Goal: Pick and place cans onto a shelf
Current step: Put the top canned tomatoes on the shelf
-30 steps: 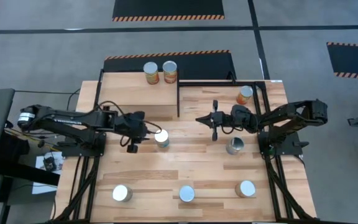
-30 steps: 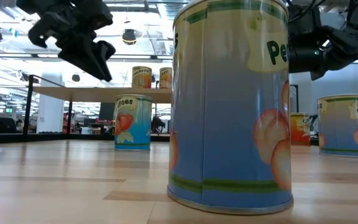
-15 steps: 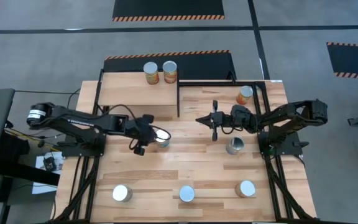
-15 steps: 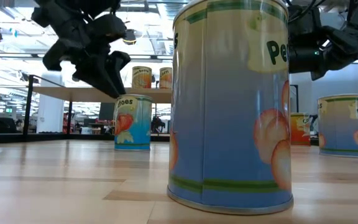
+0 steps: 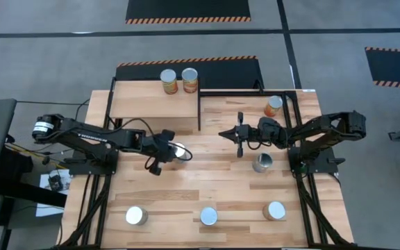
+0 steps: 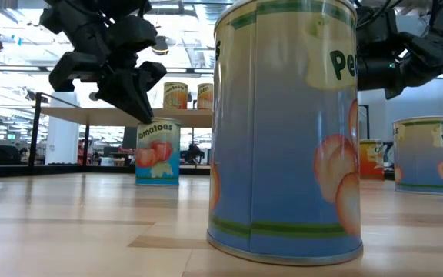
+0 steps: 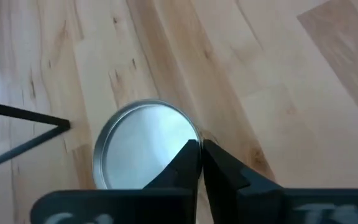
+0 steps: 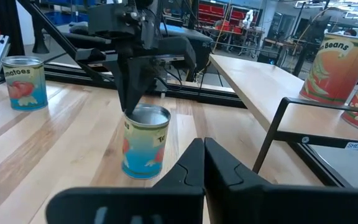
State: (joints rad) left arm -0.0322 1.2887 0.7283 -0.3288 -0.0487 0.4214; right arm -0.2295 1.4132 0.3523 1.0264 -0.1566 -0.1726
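Observation:
A blue-labelled can [image 7: 142, 140] stands upright on the plank table, in front of the shelf, a little left of its near right corner. My left gripper [image 7: 199, 146] hangs over it, shut, with its tips at the rim of the silver top [image 8: 145, 115]. My right gripper [image 5: 222, 134] is shut and empty. It waits above the table's middle, pointing toward the left edge. Two orange cans [image 5: 169, 81] [image 5: 189, 80] stand on the light-wood shelf [image 5: 144, 104] at the far left. My left gripper meets the can with its shut fingertips [image 6: 146, 115] at the rim of the lid [image 7: 191, 134], not around the can's body. The fingers come from above, slanting down from the table's left. The can stands upright with its base on the table.
An orange can [image 5: 273, 105] stands at the far right and a grey can [image 5: 262, 163] below my right arm. Three cans [image 5: 136, 216] [image 5: 208, 217] [image 5: 275, 210] line the near edge. The middle one fills the low view [image 6: 287, 131].
My left gripper has gone toward the table's right edge and down onto the blue-labelled can, and has shut there. The can has turned about on its base and slid a little; in the low view more of its label shows than before.

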